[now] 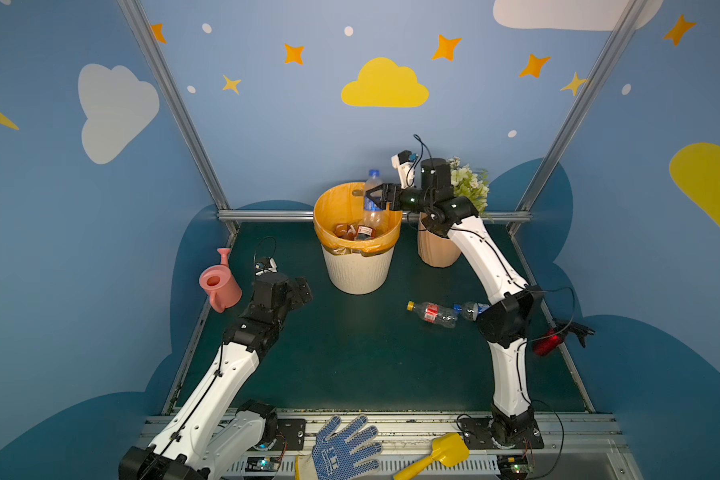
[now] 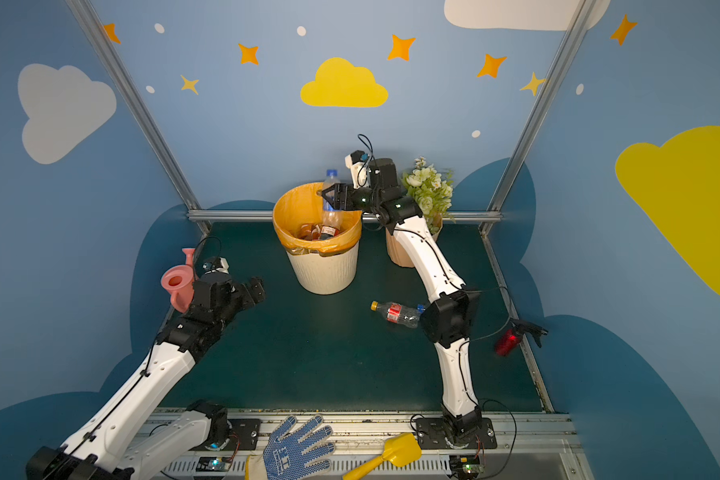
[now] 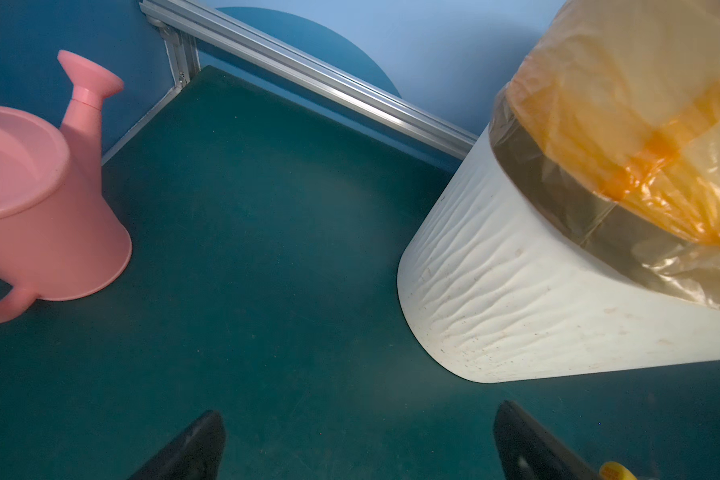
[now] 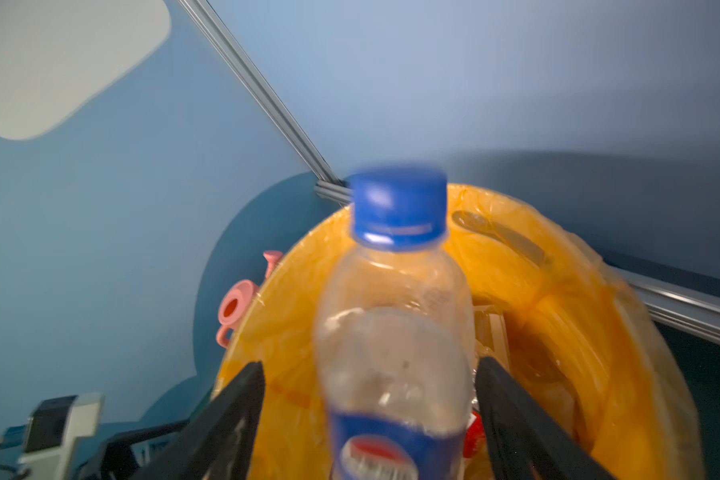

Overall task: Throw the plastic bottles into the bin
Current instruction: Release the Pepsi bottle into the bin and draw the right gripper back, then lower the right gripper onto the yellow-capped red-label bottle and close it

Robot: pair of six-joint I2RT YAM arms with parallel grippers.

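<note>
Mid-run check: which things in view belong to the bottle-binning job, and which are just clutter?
Job: bin; blue-capped bottle at its mouth, between the open jaws of the right gripper; bottles already inside; yellow-capped bottle and half-hidden bottle lying on the mat.
Lying about: pink watering can; flowerpot; blue glove; yellow scoop; red spray bottle.

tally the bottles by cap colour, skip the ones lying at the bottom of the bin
blue cap: 2 (upright bottle over the bin, between the parted fingers of the right claw; half-hidden bottle lying on the table by the right arm)
yellow cap: 1 (red-label bottle lying on the table)
total: 3
</note>
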